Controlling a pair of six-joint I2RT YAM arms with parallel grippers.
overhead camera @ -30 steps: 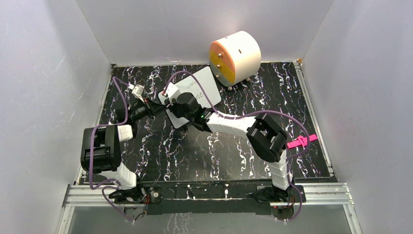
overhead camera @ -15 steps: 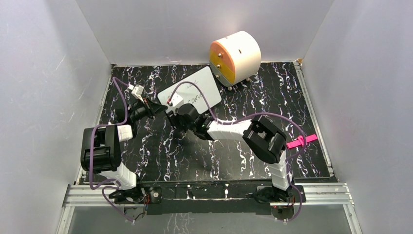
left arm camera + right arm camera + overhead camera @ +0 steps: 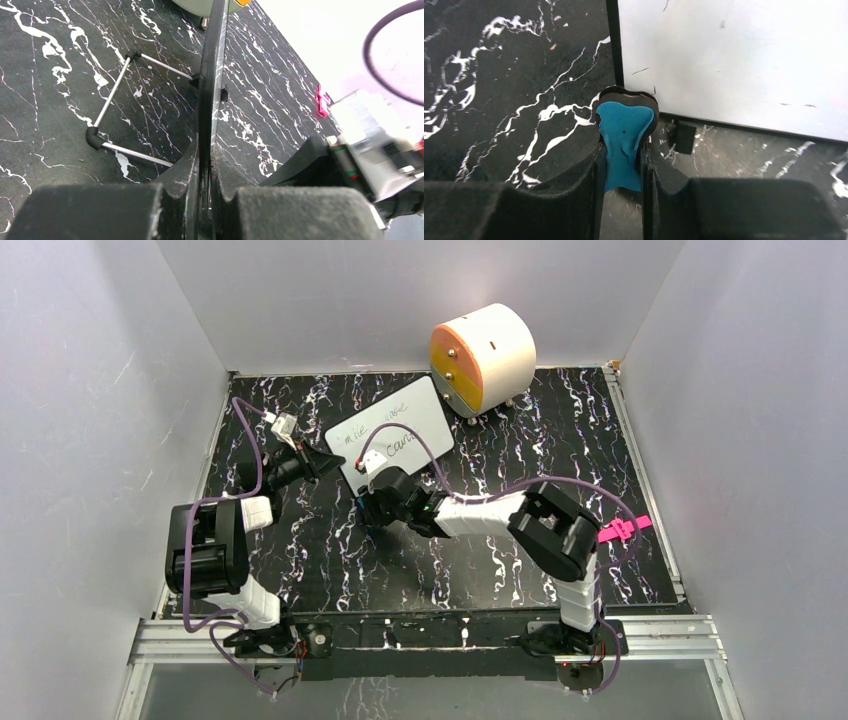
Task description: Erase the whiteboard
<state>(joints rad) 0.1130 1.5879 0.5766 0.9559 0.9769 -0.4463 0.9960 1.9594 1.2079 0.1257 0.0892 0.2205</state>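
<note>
The whiteboard [image 3: 400, 425] stands tilted at the back middle of the table, with dark handwriting on its face. My left gripper [image 3: 316, 466] is shut on the board's left edge; in the left wrist view the board [image 3: 212, 75] shows edge-on between the jaws of that gripper [image 3: 206, 155]. My right gripper [image 3: 371, 502] is shut on a blue eraser [image 3: 625, 125]. It sits just off the board's near corner, above the table. In the right wrist view the board's white face [image 3: 734, 60] fills the upper right, with the eraser's tip at its lower left corner.
A round cream-and-orange drawer unit [image 3: 482, 355] stands at the back right, close to the board's far end. A pink clip [image 3: 618, 531] lies by the right edge. The board's wire stand [image 3: 115, 100] rests on the table behind it. White walls enclose three sides.
My right gripper has slid with the eraser toward the near side, off the board's face to its near corner, uncovering the handwriting. The left gripper has kept its hold.
</note>
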